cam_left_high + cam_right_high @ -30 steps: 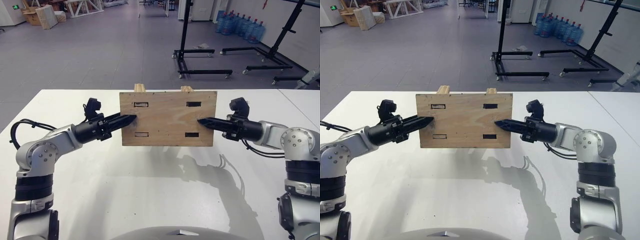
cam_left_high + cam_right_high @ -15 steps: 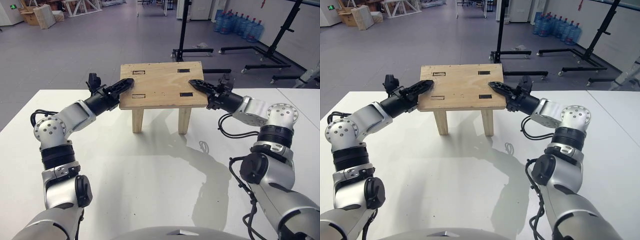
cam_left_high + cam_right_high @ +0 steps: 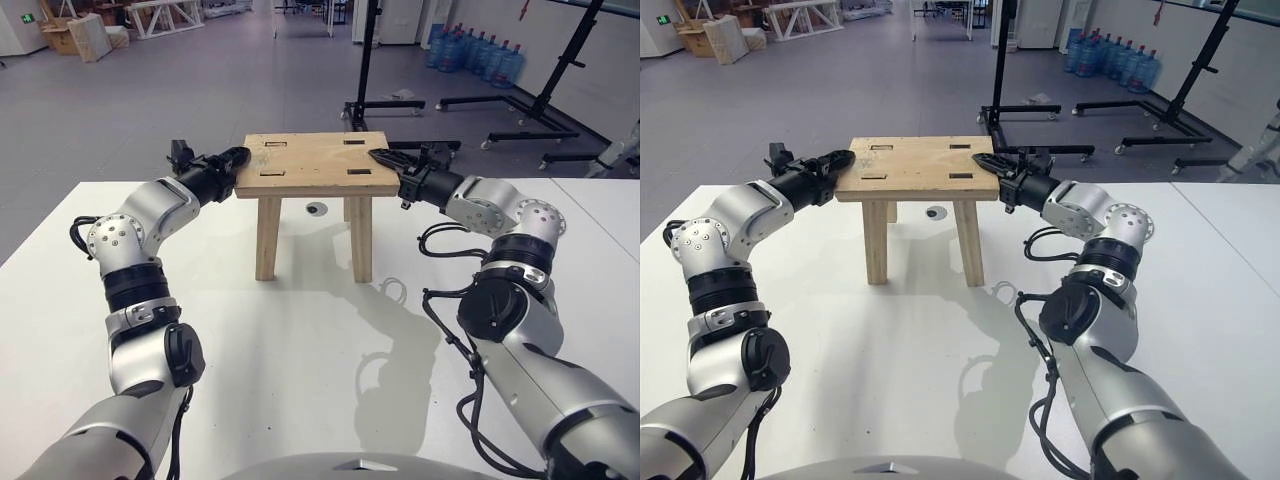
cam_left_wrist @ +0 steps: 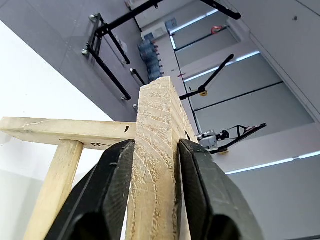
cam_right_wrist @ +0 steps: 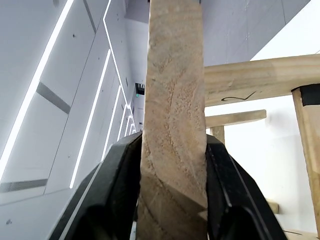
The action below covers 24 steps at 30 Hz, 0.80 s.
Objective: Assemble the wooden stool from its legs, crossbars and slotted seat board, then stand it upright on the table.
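The wooden stool [image 3: 312,200] stands upright at the far middle of the white table [image 3: 300,380], its legs [image 3: 266,238] down on the surface. Its slotted seat board [image 3: 315,165] lies level on top. My left gripper [image 3: 235,160] is shut on the seat board's left edge [image 4: 155,150]. My right gripper [image 3: 385,160] is shut on the right edge [image 5: 175,125]. A crossbar [image 5: 250,80] and a leg show behind the board in the right wrist view.
The table's right edge adjoins a second white table [image 3: 610,205]. Beyond the far edge is open grey floor with black wheeled stands [image 3: 400,110] and blue water bottles [image 3: 480,50]. A small round mark [image 3: 316,208] lies under the stool.
The stool swung from seat-facing-me to upright, then came down and away from me until its legs met the table. Both grippers kept hold of the seat board's edges.
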### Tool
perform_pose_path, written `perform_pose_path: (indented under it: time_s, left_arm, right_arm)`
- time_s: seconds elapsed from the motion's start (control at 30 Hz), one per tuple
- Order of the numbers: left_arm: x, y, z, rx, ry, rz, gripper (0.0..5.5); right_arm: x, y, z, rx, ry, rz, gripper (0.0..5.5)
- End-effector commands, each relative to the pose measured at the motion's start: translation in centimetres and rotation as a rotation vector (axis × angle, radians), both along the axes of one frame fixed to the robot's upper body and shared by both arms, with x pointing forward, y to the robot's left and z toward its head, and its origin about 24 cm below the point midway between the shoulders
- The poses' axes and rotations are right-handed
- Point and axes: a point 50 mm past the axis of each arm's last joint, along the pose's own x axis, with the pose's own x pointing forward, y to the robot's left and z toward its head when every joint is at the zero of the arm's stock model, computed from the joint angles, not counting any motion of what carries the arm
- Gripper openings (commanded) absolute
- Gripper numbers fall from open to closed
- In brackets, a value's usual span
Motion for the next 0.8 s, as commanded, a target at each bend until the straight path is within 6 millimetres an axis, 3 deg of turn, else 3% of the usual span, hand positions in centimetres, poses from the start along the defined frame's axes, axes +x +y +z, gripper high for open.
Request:
perform_pose_path:
  time_s: [0.03,0.13,0.2,0.33,0.37,0.47,0.57,0.67,0.8]
  left_arm:
    - [-0.1,-6.2,-5.7,0.044,0.23,-0.205,1.31]
    - [0.1,-6.7,-6.3,0.041,0.243,-0.207,0.96]
    - [0.2,-6.9,-6.7,0.038,0.247,-0.209,0.66]
    - [0.4,-6.7,-7.3,0.02,0.259,-0.192,0.57]
    - [0.5,-6.4,-7.3,0.009,0.254,-0.182,0.57]
    - [0.7,-5.2,-6.7,-0.015,0.216,-0.145,1.25]
    - [0.9,-2.4,-4.8,-0.041,0.128,-0.06,1.68]
    - [0.9,1.7,-2.7,-0.042,0.051,0.075,1.73]
    - [0.6,5.5,-0.7,-0.062,-0.025,0.205,1.73]
  right_arm:
    - [-0.2,3.8,-4.6,-0.192,0.185,0.051,1.54]
    - [0.0,4.1,-4.9,-0.191,0.181,0.046,1.54]
    - [0.1,4.3,-4.9,-0.185,0.173,0.045,2.13]
    - [0.5,4.6,-4.1,-0.146,0.129,0.045,2.84]
    - [0.6,4.5,-3.5,-0.129,0.107,0.042,3.04]
    - [0.8,3.9,-2.2,-0.103,0.061,0.032,3.58]
    - [1.1,1.3,-0.4,-0.102,0.008,-0.045,4.07]
    - [1.2,-2.1,1.1,-0.127,-0.031,-0.146,4.11]
    - [0.5,-4.8,0.3,-0.18,-0.013,-0.217,4.11]
